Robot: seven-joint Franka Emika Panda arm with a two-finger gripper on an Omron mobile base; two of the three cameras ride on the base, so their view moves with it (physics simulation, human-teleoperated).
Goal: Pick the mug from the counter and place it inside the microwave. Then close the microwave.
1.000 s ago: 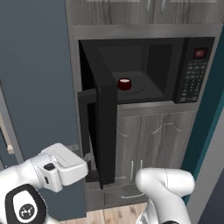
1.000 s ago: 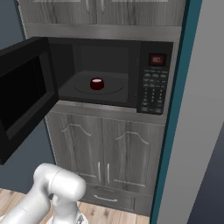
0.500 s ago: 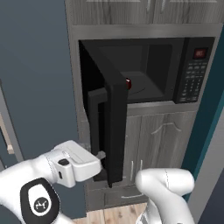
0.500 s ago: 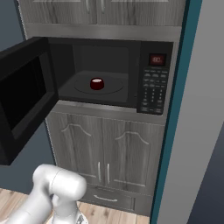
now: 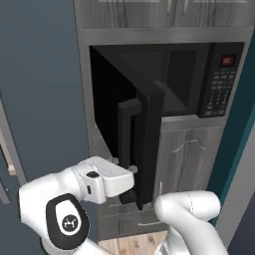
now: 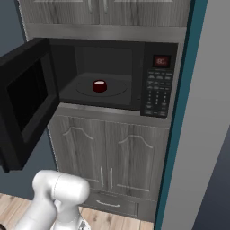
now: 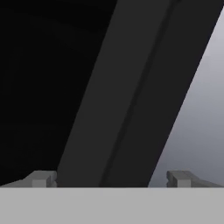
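Black door [image 5: 147, 144] has swung further shut over the last second, your gripper [image 7: 111, 179] pushing at its handle [image 5: 127, 149] with jaws spread wide, holding nothing. Closing is underway. Right base view alone shows you the mug [image 6: 99, 86] mid-floor inside the microwave [image 6: 152, 81]

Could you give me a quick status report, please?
Claw open, empty, against the microwave door. Mug inside microwave. Door half shut, nothing blocking.
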